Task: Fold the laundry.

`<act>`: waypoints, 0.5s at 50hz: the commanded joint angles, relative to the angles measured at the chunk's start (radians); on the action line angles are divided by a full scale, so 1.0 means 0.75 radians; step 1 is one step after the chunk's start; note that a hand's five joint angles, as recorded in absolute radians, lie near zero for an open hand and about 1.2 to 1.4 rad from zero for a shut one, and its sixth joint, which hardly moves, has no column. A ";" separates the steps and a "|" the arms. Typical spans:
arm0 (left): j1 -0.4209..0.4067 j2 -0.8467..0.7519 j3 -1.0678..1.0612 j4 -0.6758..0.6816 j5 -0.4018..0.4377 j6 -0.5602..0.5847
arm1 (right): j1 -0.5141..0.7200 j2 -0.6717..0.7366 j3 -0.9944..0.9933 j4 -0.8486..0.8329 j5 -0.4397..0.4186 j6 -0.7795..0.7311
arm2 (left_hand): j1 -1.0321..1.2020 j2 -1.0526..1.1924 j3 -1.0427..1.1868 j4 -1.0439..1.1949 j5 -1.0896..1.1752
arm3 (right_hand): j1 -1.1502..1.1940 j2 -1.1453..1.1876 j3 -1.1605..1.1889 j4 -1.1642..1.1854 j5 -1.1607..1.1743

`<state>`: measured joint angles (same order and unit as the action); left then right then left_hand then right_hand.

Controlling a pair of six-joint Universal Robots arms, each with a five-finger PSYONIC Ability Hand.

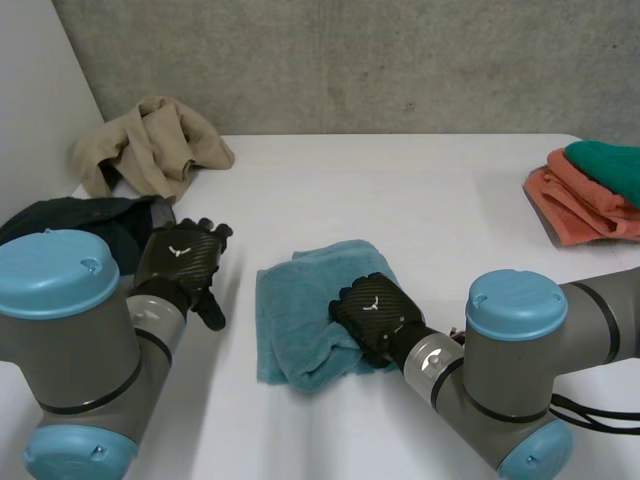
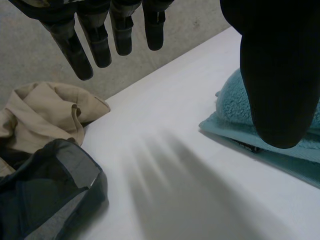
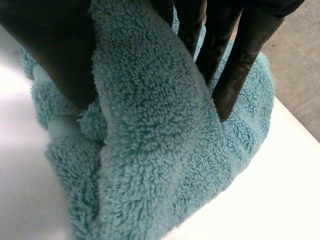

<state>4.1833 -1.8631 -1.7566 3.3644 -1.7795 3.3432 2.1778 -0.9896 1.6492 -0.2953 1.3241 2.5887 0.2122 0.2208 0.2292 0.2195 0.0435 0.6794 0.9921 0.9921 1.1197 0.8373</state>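
One white table (image 1: 420, 200) carries a teal towel (image 1: 300, 300), folded, near its middle. The right hand (image 1: 372, 315) pinches a raised fold of the towel between thumb and fingers; the left hand (image 1: 185, 262) hangs beside the towel, fingers straight, holding nothing.

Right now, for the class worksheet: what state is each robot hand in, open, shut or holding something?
Left hand: open, fingers straight, holding nothing.
Right hand: shut on a fold of the teal towel, pinched between thumb and fingers.

Fluffy terry towel (image 3: 150, 150), smooth table (image 1: 420, 200)
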 commanded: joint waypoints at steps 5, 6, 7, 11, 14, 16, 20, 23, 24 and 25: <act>0.018 0.001 -0.010 0.000 0.000 -0.007 | -0.012 -0.008 -0.019 0.011 0.000 -0.044 | -0.014 -0.025 -0.037 -0.024 -0.022 | 0.956 0.539 0.539 0.369 0.513; 0.018 0.003 -0.010 0.000 0.000 -0.007 | -0.012 -0.010 -0.025 0.019 0.002 -0.046 | -0.014 -0.025 -0.037 -0.024 -0.022 | 0.911 0.494 0.494 0.324 0.467; 0.018 0.003 -0.010 0.000 0.000 -0.007 | -0.012 -0.012 -0.029 0.023 0.004 -0.048 | -0.014 -0.025 -0.037 -0.024 -0.022 | 0.670 0.253 0.253 0.083 0.227; 0.018 0.005 -0.010 0.000 0.000 -0.007 | -0.014 -0.039 -0.033 0.091 0.010 -0.026 | -0.014 -0.025 -0.037 -0.024 -0.022 | -0.191 -0.608 -0.608 -0.778 -0.634; 0.018 0.011 -0.012 0.000 0.000 -0.007 | -0.014 -0.061 -0.039 0.146 0.010 -0.005 | -0.014 -0.025 -0.037 -0.024 -0.022 | -0.377 -0.794 -0.794 -0.965 -0.821; 0.018 0.015 -0.014 0.000 0.000 -0.007 | -0.012 -0.065 -0.047 0.197 0.008 0.013 | -0.014 -0.025 -0.037 -0.024 -0.022 | -0.381 -0.798 -0.798 -0.969 -0.825; 0.020 0.015 -0.014 0.000 0.000 -0.007 | -0.014 -0.065 -0.060 0.250 0.008 0.032 | -0.014 -0.025 -0.037 -0.024 -0.022 | -0.397 -0.814 -0.814 -0.984 -0.840; 0.020 0.018 -0.014 0.000 0.000 -0.007 | -0.016 -0.069 -0.060 0.257 0.006 0.040 | -0.014 -0.025 -0.037 -0.024 -0.022 | -0.393 -0.810 -0.810 -0.980 -0.837; 0.018 0.018 -0.014 0.000 0.000 -0.007 | -0.016 -0.069 -0.060 0.257 0.002 0.040 | -0.014 -0.025 -0.037 -0.024 -0.022 | -0.389 -0.806 -0.806 -0.976 -0.833; 0.018 0.018 -0.014 0.000 0.000 -0.007 | -0.016 -0.067 -0.060 0.255 0.002 0.042 | -0.014 -0.025 -0.037 -0.024 -0.022 | -0.385 -0.802 -0.802 -0.973 -0.829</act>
<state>4.1978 -1.8513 -1.7670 3.3640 -1.7794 3.3380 2.1678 -1.0399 1.6076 -0.1239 1.3295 2.6067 0.2122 0.2208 0.2292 0.2195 0.0434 0.3163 0.4060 0.3776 0.3773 0.2001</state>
